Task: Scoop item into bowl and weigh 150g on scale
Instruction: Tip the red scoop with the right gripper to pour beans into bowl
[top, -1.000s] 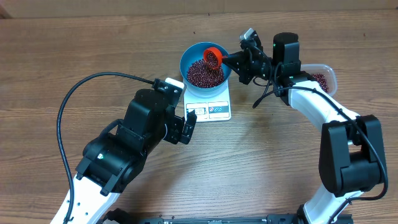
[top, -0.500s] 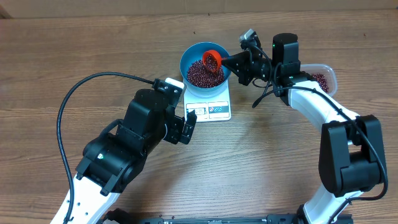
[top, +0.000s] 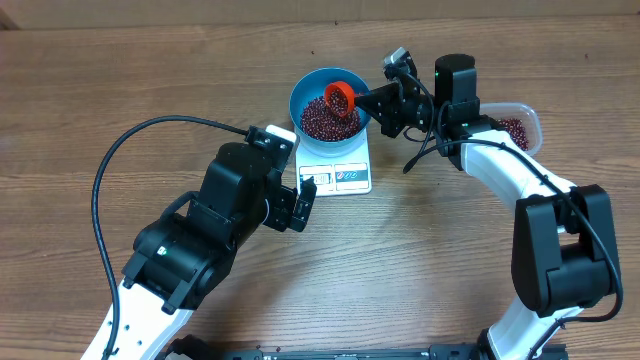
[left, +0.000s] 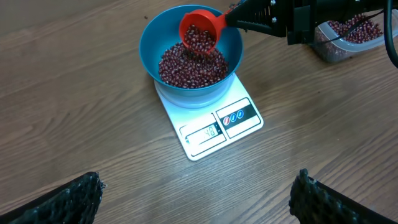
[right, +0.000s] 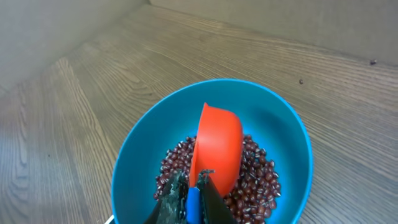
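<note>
I have the right gripper (right: 189, 200) clamped on the handle of the scoop (left: 200, 31), tipped on its side over the beans (left: 189, 67) heaped in the bowl (left: 149, 38) on the scale (left: 211, 129), while the left gripper (top: 305, 198) stands wide open near the scale.

Glossy beans (left: 186, 65), blue plastic bowl (left: 149, 45), smooth white scale (left: 186, 116), wood-grain table (left: 74, 124)

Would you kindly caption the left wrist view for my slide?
Right tool holds a tilted red scoop of beans over the blue bowl on the white scale.
</note>
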